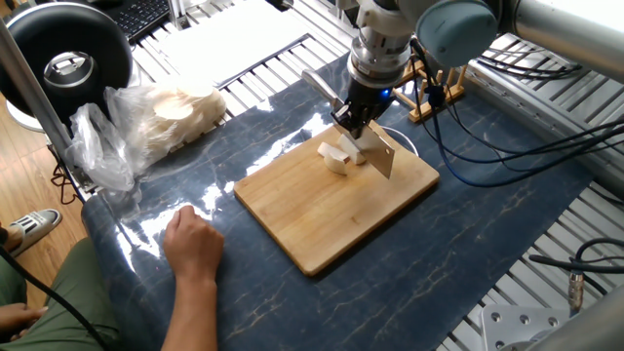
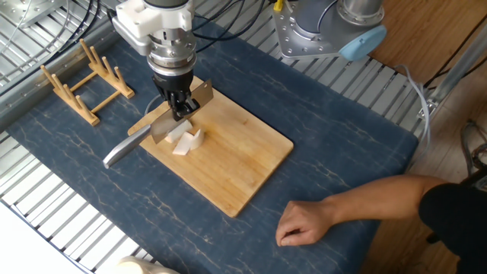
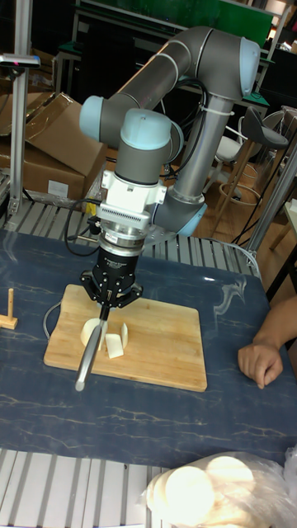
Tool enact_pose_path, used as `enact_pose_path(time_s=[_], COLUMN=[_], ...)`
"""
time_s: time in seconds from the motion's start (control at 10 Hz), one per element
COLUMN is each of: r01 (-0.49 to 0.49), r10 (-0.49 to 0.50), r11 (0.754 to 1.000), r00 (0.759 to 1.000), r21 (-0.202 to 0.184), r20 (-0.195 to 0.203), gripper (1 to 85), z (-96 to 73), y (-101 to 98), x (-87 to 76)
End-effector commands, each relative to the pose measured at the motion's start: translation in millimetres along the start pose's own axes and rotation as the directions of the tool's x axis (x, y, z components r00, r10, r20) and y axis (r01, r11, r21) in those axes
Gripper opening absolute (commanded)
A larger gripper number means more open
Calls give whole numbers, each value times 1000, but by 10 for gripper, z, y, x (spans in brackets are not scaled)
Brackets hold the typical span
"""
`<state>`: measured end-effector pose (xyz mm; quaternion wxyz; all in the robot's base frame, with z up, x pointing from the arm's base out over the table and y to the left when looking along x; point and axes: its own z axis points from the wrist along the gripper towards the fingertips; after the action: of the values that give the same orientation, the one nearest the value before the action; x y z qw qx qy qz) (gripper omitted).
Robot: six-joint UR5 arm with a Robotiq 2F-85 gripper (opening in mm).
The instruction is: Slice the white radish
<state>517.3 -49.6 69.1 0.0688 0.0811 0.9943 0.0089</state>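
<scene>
The white radish [image 1: 336, 156] lies cut into a few cream-white pieces [image 2: 186, 141] on the far part of the wooden cutting board [image 1: 331, 219]. My gripper [image 1: 356, 119] hangs directly over them, shut on a knife [image 2: 181, 114]. The blade stands on edge against the pieces, and its steel handle [image 2: 125, 146] sticks out past the board's edge. In the tall fixed view the gripper [image 3: 106, 307] is above the pieces [image 3: 109, 338], with the knife handle [image 3: 87, 359] pointing towards the camera.
A person's hand [image 1: 193, 244] rests on the blue mat near the board's front corner. A clear plastic bag of pale round slices [image 1: 175, 115] lies at the left. A wooden rack [image 2: 82, 76] stands beyond the board, with cables beside it.
</scene>
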Motion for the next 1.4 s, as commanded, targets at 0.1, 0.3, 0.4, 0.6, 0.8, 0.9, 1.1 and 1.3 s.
enact_pose_path(time_s=[0.1, 0.3, 0.4, 0.6, 0.8, 0.9, 1.1, 1.3], r01=[-13, -16, -17, -14, -12, -10, -9, -4], r10=[14, 17, 17, 15, 13, 12, 10, 7], r11=[1000, 1000, 1000, 1000, 1000, 999, 999, 999], r00=[1000, 999, 999, 999, 999, 999, 998, 998], r21=[-14, -16, -18, -24, -29, -32, -33, -38], r20=[21, 27, 28, 35, 42, 46, 55, 59], gripper=[10, 10, 10, 10, 10, 10, 10, 10], z=[33, 47, 52, 67, 84, 89, 103, 114], y=[40, 49, 54, 58, 65, 70, 70, 79], x=[-43, -55, -56, -61, -72, -82, -100, -103])
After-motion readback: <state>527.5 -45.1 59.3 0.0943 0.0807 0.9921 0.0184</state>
